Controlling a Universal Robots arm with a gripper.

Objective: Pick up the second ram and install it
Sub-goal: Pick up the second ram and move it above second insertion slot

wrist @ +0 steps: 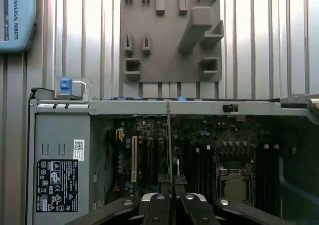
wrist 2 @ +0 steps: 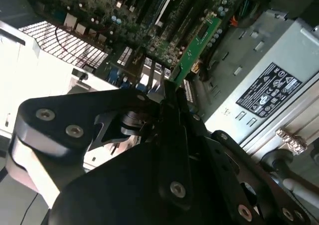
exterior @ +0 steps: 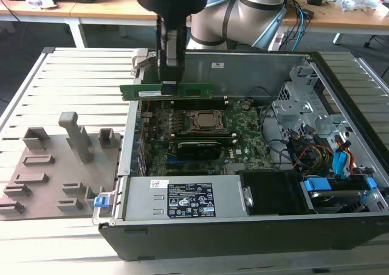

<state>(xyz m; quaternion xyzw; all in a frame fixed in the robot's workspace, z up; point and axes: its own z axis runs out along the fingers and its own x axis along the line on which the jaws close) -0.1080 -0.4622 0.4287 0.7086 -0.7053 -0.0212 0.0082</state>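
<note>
While the gripper [exterior: 169,87] hangs over the open case [exterior: 255,61], its fingers [wrist: 182,195] are clamped on the ram [exterior: 194,90] near mid-length. Stick is level, on edge, clear above the motherboard [exterior: 246,135], off to the side of the CPU socket [exterior: 208,121] toward the case's big label.

Step in hand, as I judge it: carry and line-up; not seated yet. Seating would call for the lower edge squared to a free slot, then a straight push down.

In the first wrist view the ram [wrist: 169,145] shows edge-on, a thin line. In the exterior view the gripper covers the stick's middle. The slots lie in shadow, so I cannot tell which is free or how the latches stand.
</note>
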